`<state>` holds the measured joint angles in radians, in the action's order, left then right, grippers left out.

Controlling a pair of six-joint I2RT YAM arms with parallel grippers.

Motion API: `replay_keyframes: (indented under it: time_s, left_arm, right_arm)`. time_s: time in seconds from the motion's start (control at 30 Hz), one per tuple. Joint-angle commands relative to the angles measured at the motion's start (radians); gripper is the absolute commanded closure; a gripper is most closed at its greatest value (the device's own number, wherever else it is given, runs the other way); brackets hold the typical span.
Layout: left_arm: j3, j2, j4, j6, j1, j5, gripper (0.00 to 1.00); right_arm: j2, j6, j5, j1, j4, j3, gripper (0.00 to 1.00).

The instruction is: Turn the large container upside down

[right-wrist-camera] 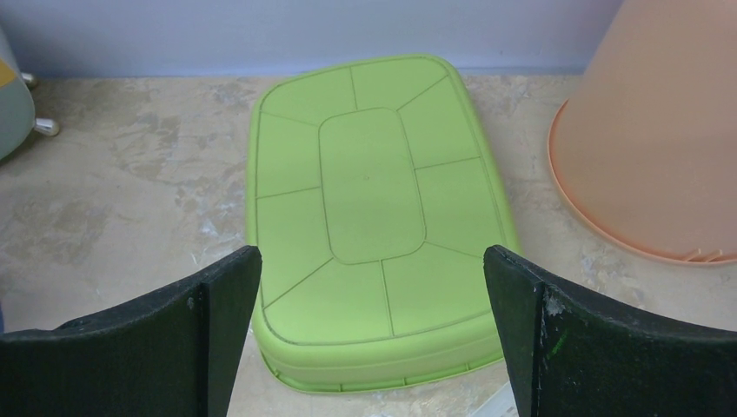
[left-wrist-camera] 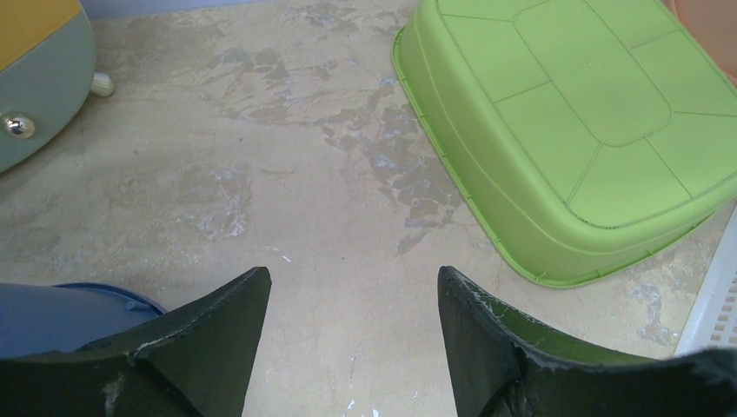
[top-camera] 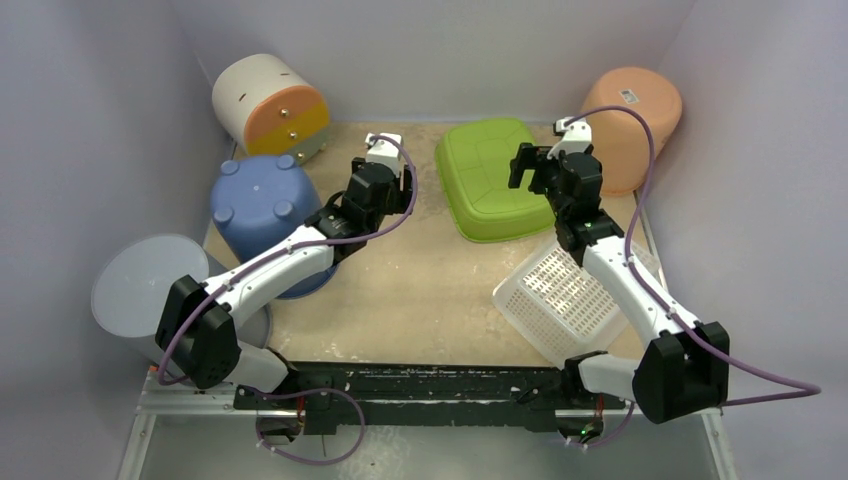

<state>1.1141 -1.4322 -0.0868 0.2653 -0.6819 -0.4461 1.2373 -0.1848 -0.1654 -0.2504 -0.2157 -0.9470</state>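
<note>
Straight ahead of the right gripper (right-wrist-camera: 372, 252), jaws wide apart and empty, the large green plastic tub (right-wrist-camera: 374, 182) lies bottom-up. It sits ahead and right of the left gripper's (left-wrist-camera: 352, 274) parted, empty jaws; a careless sweep could snag its rim and flip it upright.

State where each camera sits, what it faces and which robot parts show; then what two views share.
Top: above and behind the arms, looking down at the table; both arms show.
Left wrist: faces table and tub; open left end effector shows.
Right wrist: faces the tub's base; open right end effector shows.
Shared: both wrists see the tub.
</note>
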Motion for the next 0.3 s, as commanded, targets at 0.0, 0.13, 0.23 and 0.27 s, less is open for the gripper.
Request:
replay_keyframes:
  time_s: [0.0,0.13,0.23,0.27]
  left_arm:
    - [-0.004,0.027,0.043,-0.021,0.003,0.007,0.32]
    - [-0.003,0.029,0.044,-0.021,0.003,0.006,0.31]
    - [-0.005,0.028,0.049,-0.02,0.003,0.006,0.31]
    - [-0.005,0.026,0.05,-0.016,0.002,0.006,0.31]
  right_arm:
    - [0.004,-0.013,-0.039,-0.001,-0.036,-0.007,0.0]
    - [0.002,-0.012,-0.059,-0.001,-0.022,-0.011,0.0]
    - [-0.006,-0.011,-0.065,-0.001,-0.033,-0.002,0.0]
    - [-0.007,-0.009,-0.063,-0.001,-0.04,0.003,0.0]
